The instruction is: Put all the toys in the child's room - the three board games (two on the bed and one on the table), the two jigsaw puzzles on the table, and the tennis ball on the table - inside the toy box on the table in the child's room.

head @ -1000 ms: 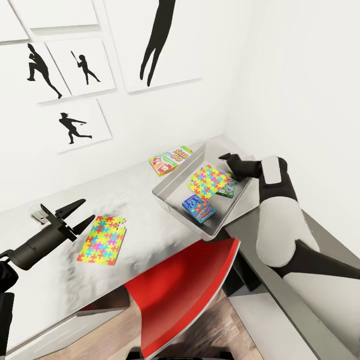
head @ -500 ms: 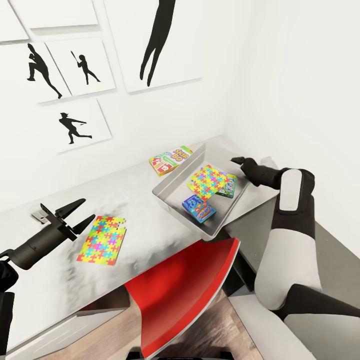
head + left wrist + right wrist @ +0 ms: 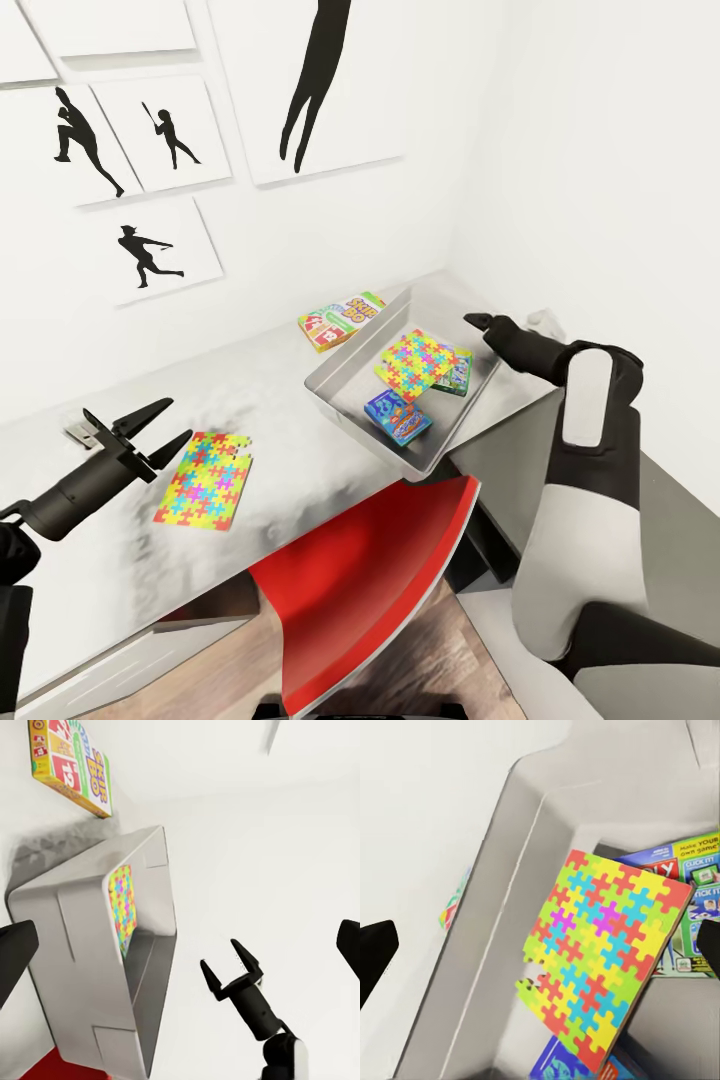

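A thin jigsaw puzzle (image 3: 204,478) lies flat on the table (image 3: 300,450), just beside the left hand (image 3: 150,429), whose fingers stand wide apart and empty. Light and likely stiff, it looks best pinched at an edge. The toy box (image 3: 345,372) holds another puzzle (image 3: 418,362) and two board games; a third game (image 3: 340,319) waits just behind it. The right hand (image 3: 470,320) hovers by the box's far side, its spread unclear from the head view.

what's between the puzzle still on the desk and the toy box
Nothing: in the head view the stretch of table between the loose jigsaw puzzle and the toy box is bare.
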